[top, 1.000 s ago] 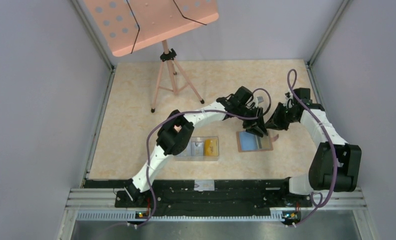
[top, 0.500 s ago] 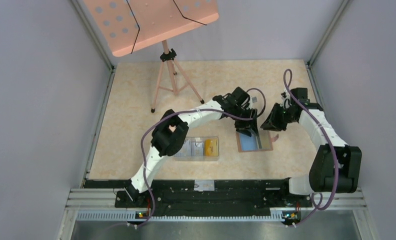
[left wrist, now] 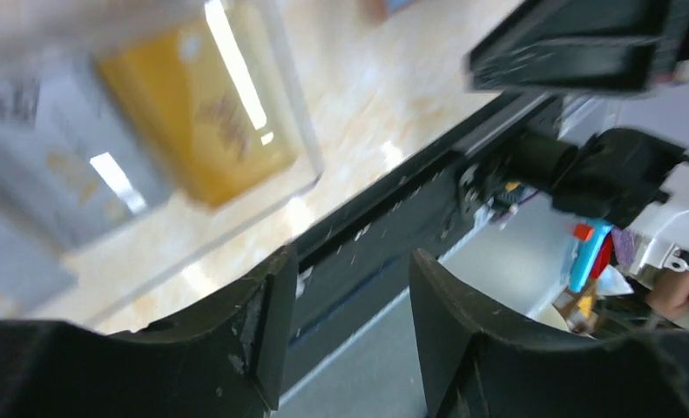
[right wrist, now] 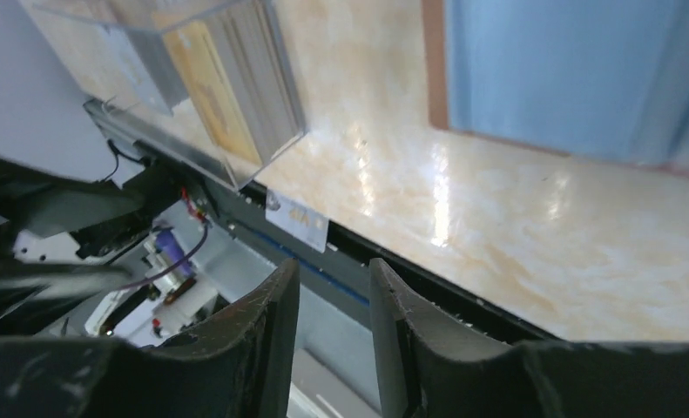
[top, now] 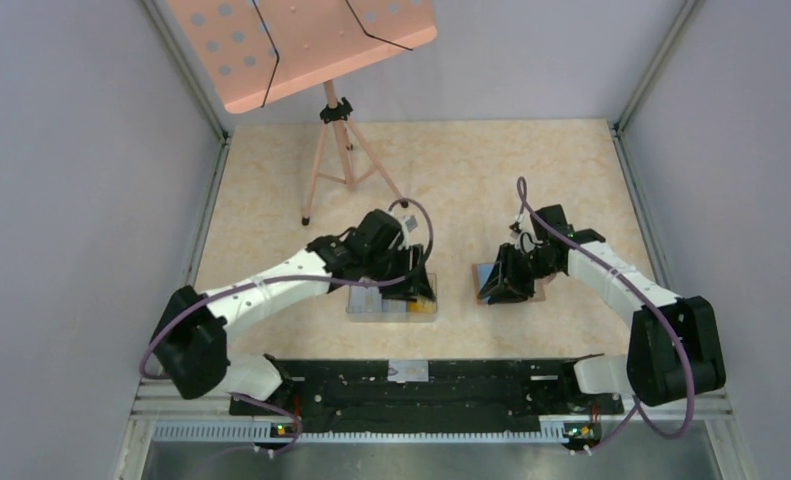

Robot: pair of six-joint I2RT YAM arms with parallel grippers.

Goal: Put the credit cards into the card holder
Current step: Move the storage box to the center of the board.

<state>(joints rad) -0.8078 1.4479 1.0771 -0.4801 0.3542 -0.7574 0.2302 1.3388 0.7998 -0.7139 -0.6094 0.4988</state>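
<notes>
Find the left hand well above the clear tray at the near edge of the worktop, fingers parted fairly wide with nothing between them. Find the right hand just above the card holder, fingers set narrow with a slim gap, also gripping nothing.

Place the credit cards in the tray: a stack with a yellow-orange card on top at the end nearer the holder, pale grey card beside it toward the other end. See holder and tray lying apart, a strip of bare worktop between. See the holder lying open, blue inside, brown rim. Cannot tell whether any card sits in it already.

Judge the step as the pick-up of a card from the tray, not yet made: no contact visible at the left fingertips. Expect the next move to call for a descent inside the tray walls, a pinch on the thin edge of the yellow-orange card, then a carry across to the holder. Suspect a flat card on top of a stack resists the pinch; tilt it against the wall first, perhaps. Take the right hand as well placed to steady the holder.

Count: one tray, one card holder, one thick stack of cards with a yellow-orange one on top, at least one grey card (blur hides any more), one pink music stand on a tripod at the far side, two arms.
</notes>
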